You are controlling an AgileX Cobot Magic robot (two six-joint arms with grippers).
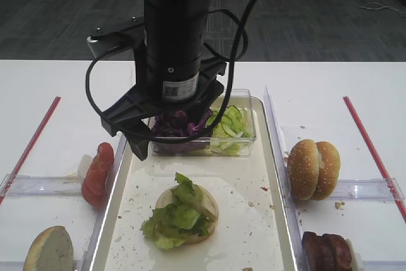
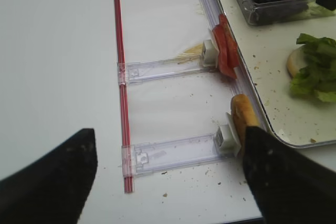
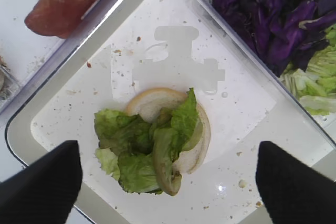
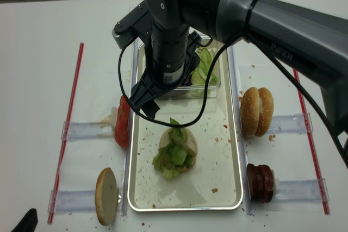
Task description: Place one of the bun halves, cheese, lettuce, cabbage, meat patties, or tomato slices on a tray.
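Note:
On the metal tray (image 1: 250, 176) lies a pale bun half (image 3: 194, 145) with light green lettuce (image 3: 142, 150) draped over it. My right gripper (image 3: 168, 187) hangs open above this stack and holds nothing. Beside the tray's left rim, tomato slices (image 1: 97, 172) and another bun half (image 1: 49, 250) stand on edge. To the right are sesame bun halves (image 1: 313, 168) and meat patties (image 1: 327, 251). Purple cabbage (image 1: 181, 124) fills a clear box. No cheese shows. My left gripper (image 2: 168, 182) is open and empty over the white table, left of the tray.
The clear plastic box (image 1: 244, 138) at the tray's far end also holds loose lettuce (image 1: 231, 125). Clear plastic holders (image 2: 173, 150) and red strips (image 2: 121, 77) lie on the table on both sides. Crumbs speckle the tray floor.

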